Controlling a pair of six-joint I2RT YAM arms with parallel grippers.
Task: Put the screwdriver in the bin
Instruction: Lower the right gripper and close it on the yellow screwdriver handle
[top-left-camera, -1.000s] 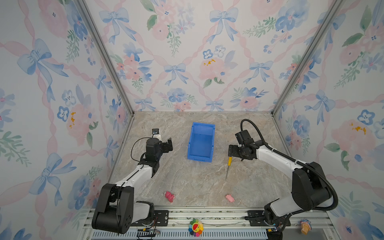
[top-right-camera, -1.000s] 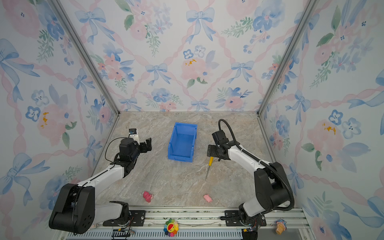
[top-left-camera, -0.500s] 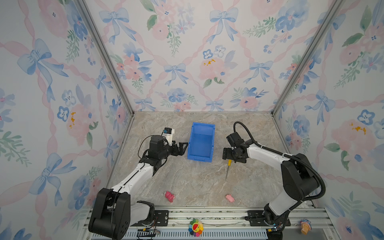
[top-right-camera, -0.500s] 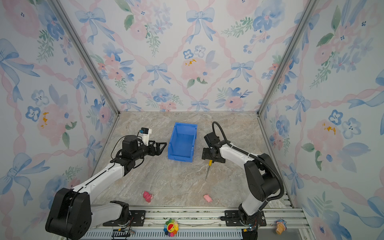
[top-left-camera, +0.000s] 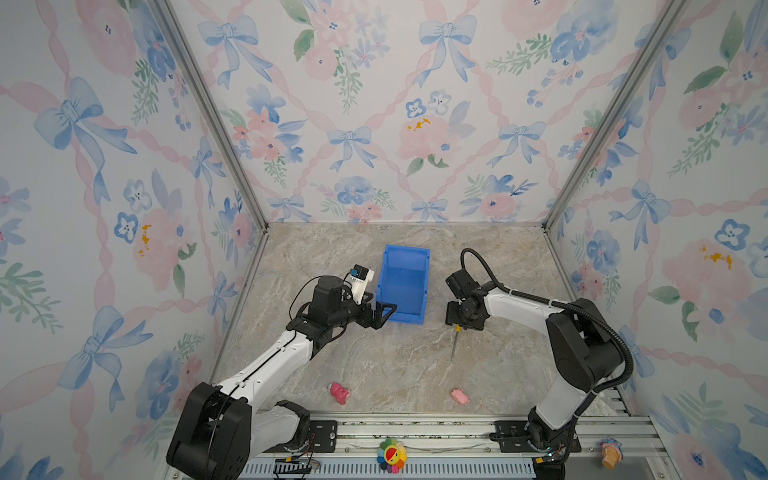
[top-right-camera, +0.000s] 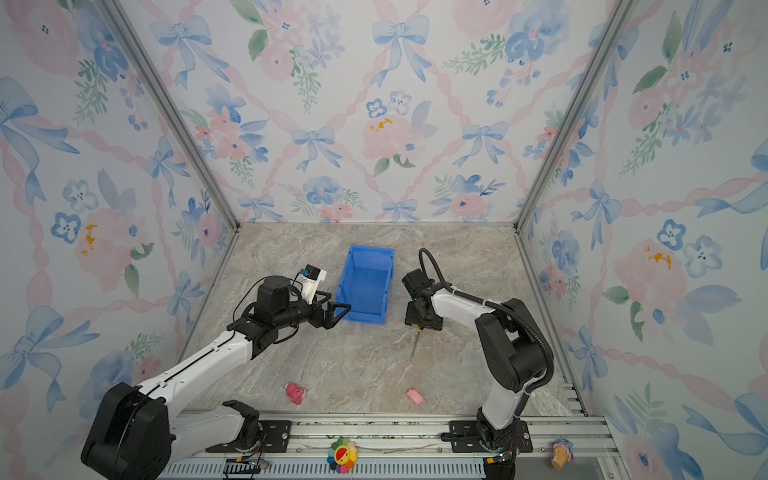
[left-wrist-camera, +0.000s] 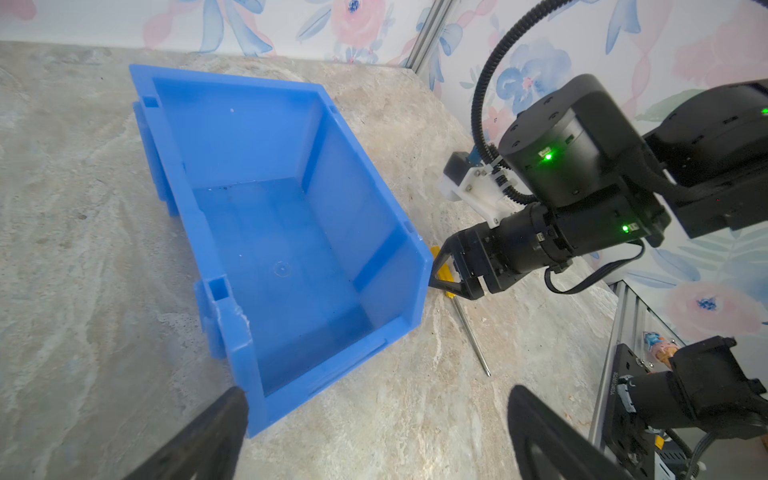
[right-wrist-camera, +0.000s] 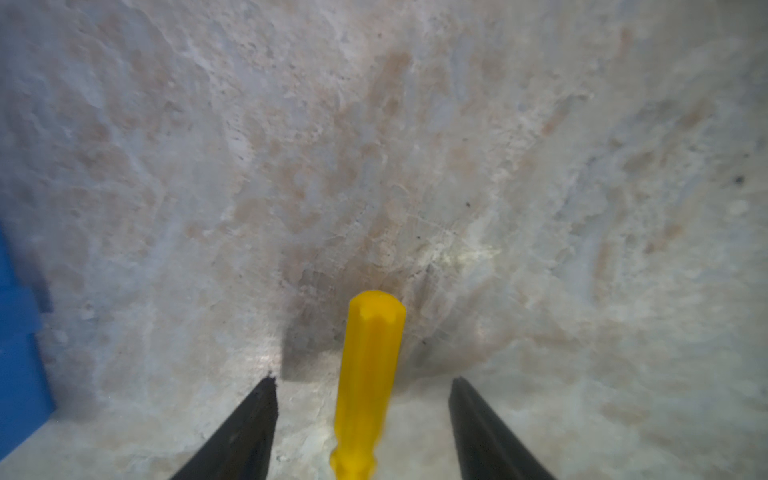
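Right gripper (right-wrist-camera: 360, 380) straddles the screwdriver (right-wrist-camera: 370, 332) lengthwise at its yellow handle on the counter (top-left-camera: 374, 365), jaws parted, not yet gripping, bin (top-left-camera: 405, 266) near.

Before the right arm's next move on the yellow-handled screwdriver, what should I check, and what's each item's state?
1. Yellow-handled, silver-shafted screwdriver centred between the right gripper's fingers: ok.
2. Fingers closed on the handle: not ok; gaps on both sides.
3. Blue rectangular plastic bin upright and empty: ok.
4. Left gripper bracing the bin: cannot tell; open jaws flank a front corner.
5. Marble-patterned table around the shaft uncluttered: ok.
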